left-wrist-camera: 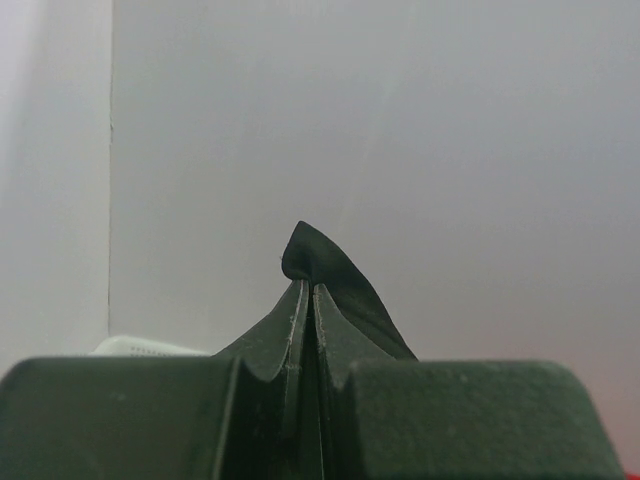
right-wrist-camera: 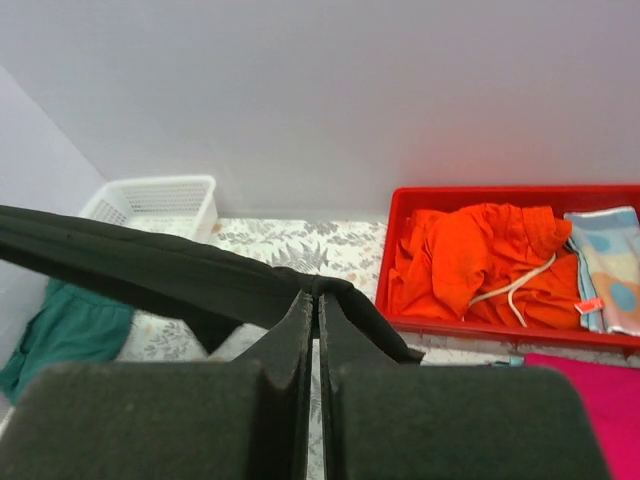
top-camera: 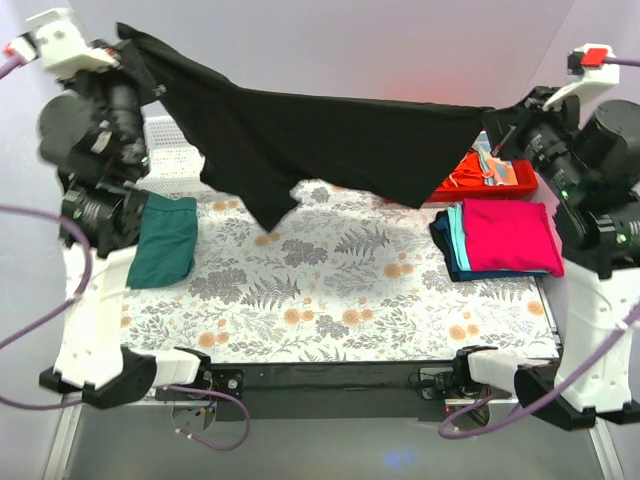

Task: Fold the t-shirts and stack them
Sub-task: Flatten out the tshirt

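Note:
The large black t-shirt [top-camera: 330, 140] hangs stretched in the air between both arms, above the far half of the table. My left gripper [top-camera: 135, 48] is shut on its left corner, whose black tip [left-wrist-camera: 312, 250] shows above the closed fingertips. My right gripper [top-camera: 490, 122] is shut on its right corner [right-wrist-camera: 345, 292]. A folded dark-green shirt [top-camera: 162, 240] lies at the table's left. A stack with a magenta shirt [top-camera: 510, 236] on top of teal and navy ones [top-camera: 452, 244] lies at the right.
A red bin [top-camera: 515, 188] with orange cloth [right-wrist-camera: 470, 260] and a patterned cloth stands at the back right. A white basket [top-camera: 170, 150] stands at the back left. The floral table covering [top-camera: 340, 290] spans the table.

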You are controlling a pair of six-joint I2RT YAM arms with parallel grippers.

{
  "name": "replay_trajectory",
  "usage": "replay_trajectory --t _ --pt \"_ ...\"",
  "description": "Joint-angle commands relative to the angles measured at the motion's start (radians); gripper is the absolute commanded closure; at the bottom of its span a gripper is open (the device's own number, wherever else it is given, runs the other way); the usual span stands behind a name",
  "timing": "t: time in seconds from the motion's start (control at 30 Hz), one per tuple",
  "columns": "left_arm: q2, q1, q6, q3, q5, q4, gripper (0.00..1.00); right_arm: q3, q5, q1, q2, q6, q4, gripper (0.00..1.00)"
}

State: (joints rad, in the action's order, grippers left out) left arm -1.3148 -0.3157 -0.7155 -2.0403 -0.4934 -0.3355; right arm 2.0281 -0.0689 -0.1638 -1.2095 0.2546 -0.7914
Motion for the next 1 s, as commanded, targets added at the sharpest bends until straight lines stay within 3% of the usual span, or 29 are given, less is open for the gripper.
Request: replay_trajectory --t 0.0,0.2,0.3,0.5,0.63,0.67,0.8,0.97 --pt "0.137 0.006 0.014 0.014 -0.016 0.0 1.0 -0.026 -0.042 0.003 0.08 -0.011 0.055 0.99" --pt "0.308 0.006 0.036 0.166 -0.02 -0.049 1.0 -0.046 -0.049 0.003 0.166 -0.011 0.005 0.99" --pt "0.342 0.006 0.037 0.157 -0.03 -0.098 1.0 -0.008 -0.052 0.003 0.188 -0.009 -0.041 0.99" --pt "0.275 0.006 0.06 0.006 -0.008 -0.115 1.0 0.024 -0.054 0.003 0.177 0.015 -0.051 0.99" --pt "0.168 0.006 0.082 0.024 -0.008 -0.074 1.0 -0.028 -0.032 0.003 0.139 0.028 -0.025 0.99" --pt "0.155 0.006 0.085 0.069 -0.02 -0.029 1.0 -0.06 -0.022 0.004 0.133 0.046 -0.011 0.99" --pt "0.099 0.007 0.091 0.536 -0.08 0.223 1.0 -0.33 0.064 0.004 0.099 0.12 0.056 0.99" --pt "-0.099 0.007 0.018 0.765 -0.053 0.435 1.0 -0.678 0.139 0.003 0.027 0.189 0.254 0.99"
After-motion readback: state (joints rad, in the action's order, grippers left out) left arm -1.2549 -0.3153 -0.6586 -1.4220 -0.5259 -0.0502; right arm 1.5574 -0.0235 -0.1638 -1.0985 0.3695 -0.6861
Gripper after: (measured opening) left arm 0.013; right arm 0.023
